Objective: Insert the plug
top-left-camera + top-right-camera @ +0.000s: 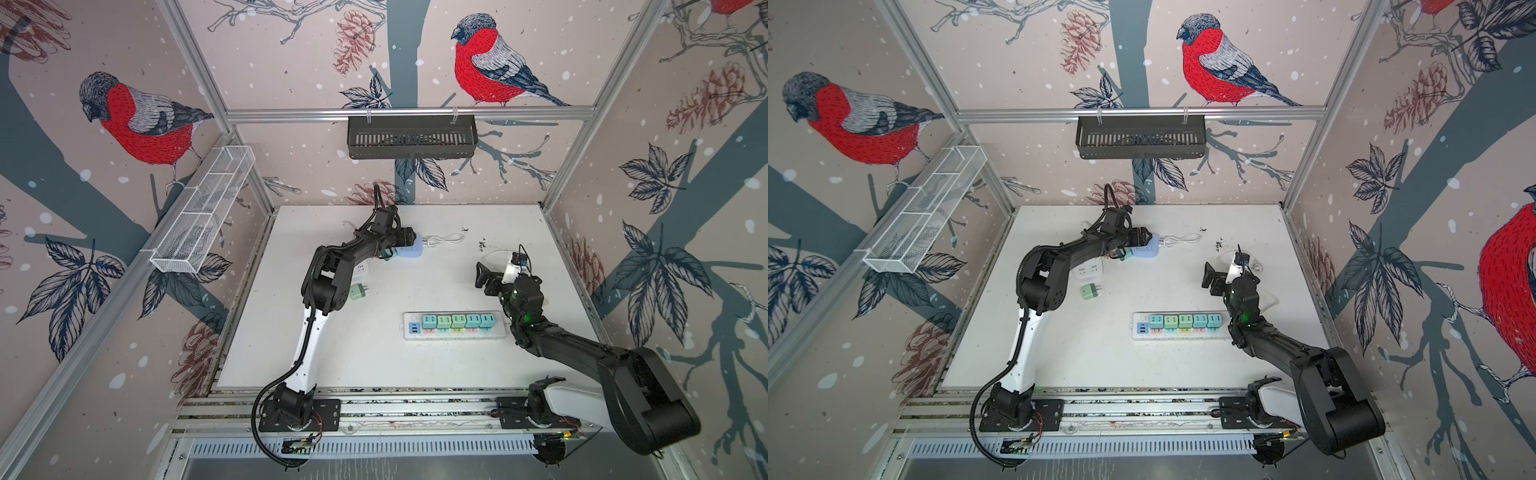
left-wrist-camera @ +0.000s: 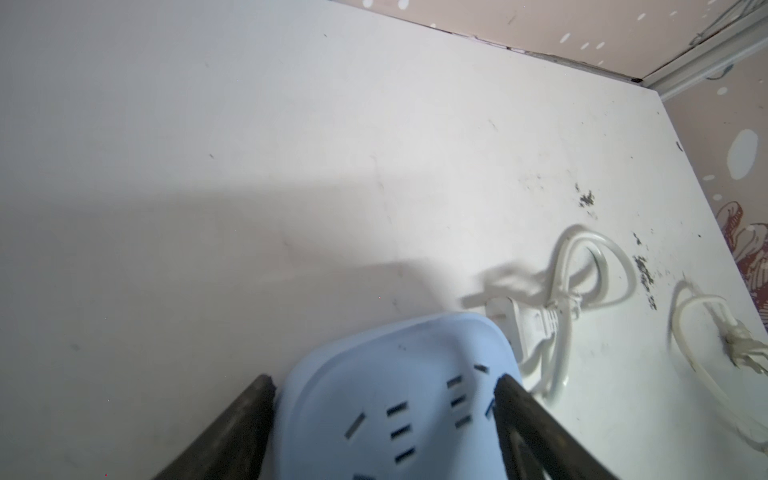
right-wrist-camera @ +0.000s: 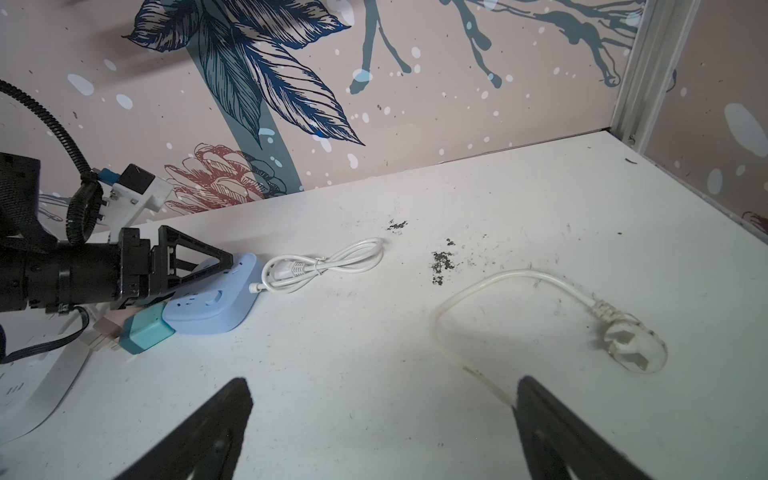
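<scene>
Left gripper (image 2: 384, 386): black two-finger end effector, its fingers (image 2: 249, 411) set on either side of the pale blue rounded-square plastic socket block (image 3: 216, 307). One tip lies at the block's edge and the other overlaps its slotted top face; whether they press on it cannot be told. Socket block: flat on the white tabletop (image 1: 374, 353), towards its far edge, slots facing up. Teal rounded plug adapter (image 3: 145, 332): touching the side of the socket block that faces the left arm; whether it is seated cannot be told. Thin white cable, coiled and tied (image 3: 324, 266): just beside the block on the opposite side, one end almost touching it. White square socket cube (image 1: 1089, 271): near the block, on its left-arm side, partly under the arm. Pale green boxy plug with metal prongs (image 1: 357, 291): loose on its side on the tabletop, nearer the arm bases than the block, free of any socket and untouched by either gripper. Long white power strip (image 1: 457, 336): well apart from the block, towards the arm bases, carrying a row of five teal and green plugs (image 1: 458, 321). Right gripper (image 3: 382, 415): well apart from the block, fingers spread wide and empty above bare tabletop. Translucent cable with a clear plug (image 3: 631, 345): beyond the coiled cable from the block, near the right gripper.
</scene>
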Controlling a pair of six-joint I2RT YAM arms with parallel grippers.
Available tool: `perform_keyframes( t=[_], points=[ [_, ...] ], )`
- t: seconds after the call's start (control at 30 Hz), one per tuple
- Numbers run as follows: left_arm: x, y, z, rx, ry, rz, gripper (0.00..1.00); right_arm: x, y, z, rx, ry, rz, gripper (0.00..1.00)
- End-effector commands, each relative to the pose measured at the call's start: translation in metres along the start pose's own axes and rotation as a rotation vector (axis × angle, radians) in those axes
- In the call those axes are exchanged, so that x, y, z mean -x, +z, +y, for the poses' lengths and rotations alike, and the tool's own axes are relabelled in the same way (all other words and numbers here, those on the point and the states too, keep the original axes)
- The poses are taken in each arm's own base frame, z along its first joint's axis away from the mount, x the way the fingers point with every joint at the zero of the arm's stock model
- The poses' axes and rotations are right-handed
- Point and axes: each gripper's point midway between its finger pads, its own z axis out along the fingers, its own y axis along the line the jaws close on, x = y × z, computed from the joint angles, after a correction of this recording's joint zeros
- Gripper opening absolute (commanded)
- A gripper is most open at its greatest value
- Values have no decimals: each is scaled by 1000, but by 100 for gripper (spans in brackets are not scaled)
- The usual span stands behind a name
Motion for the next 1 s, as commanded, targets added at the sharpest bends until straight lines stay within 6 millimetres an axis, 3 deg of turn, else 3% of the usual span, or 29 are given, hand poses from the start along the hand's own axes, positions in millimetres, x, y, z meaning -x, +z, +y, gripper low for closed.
perform_keyframes(
  t=[0.0, 0.27, 0.4, 0.53, 0.67, 0.87, 0.97],
  points=[
    [-1, -10, -23, -27, -3, -38, 83, 3, -1, -1, -10, 1, -16, 100],
    [-17, -55, -66, -85, 16, -92, 83, 2, 0, 0, -6, -1, -10, 100],
    [-3, -78, -82, -87, 73, -125, 83, 3, -2, -2, -15, 6, -17, 100],
    [17, -87, -83, -40, 137, -173, 86, 3, -2, -3, -21, 8, -16, 100],
    [31, -66, -71, 0, 166, -161, 86, 2, 1, -4, -26, 7, -5, 100],
    [33, -9, -54, -1, 184, -77, 85, 3, 0, -5, -33, 9, -9, 100],
    [30, 5, -52, -11, 195, -45, 84, 2, 2, -5, -35, 8, -5, 100]
  ],
)
